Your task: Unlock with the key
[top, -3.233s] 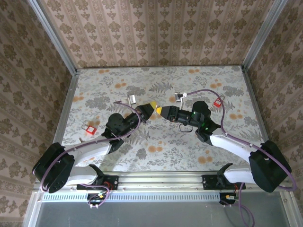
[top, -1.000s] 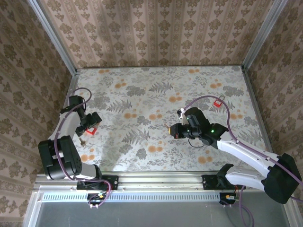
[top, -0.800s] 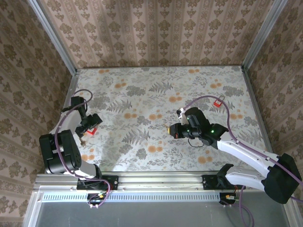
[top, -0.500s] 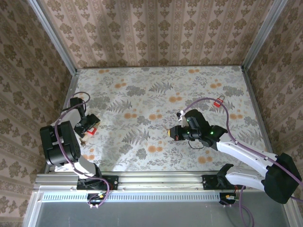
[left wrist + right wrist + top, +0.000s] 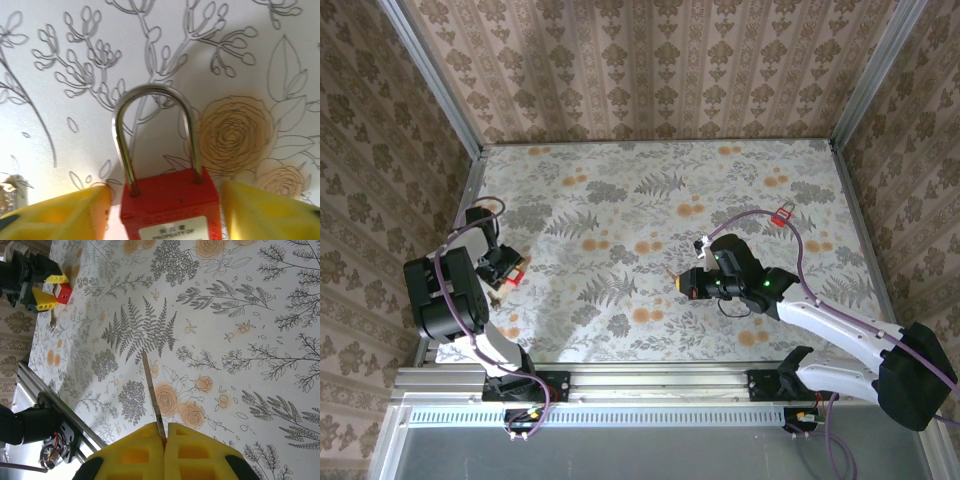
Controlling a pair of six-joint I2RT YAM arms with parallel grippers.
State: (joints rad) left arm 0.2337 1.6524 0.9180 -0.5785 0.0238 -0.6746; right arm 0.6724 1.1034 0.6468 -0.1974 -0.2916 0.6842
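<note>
Lock: the red padlock with a steel shackle (image 5: pixel 170 212) lies flat on the floral-patterned counter (image 5: pixel 620 180), and both shackle legs are seated in the body.
Left tool (image 5: pixel 165 191): it's down at the red padlock, with a yellow finger (image 5: pixel 60 217) on each side of the body. The gaps are razor-thin, but it is not gripping yet, only bracketing.
Right tool (image 5: pixel 165 434): it's well apart from the red padlock, off to its right in the overhead view, with its yellow pads clenched together on a thin silver metal key (image 5: pixel 151 385).
Key: the blade pokes out past the fingertips, nowhere near the red padlock.
Spare: a second red padlock (image 5: pixel 781 216) lies farther still from the red padlock, beyond the right tool.
</note>
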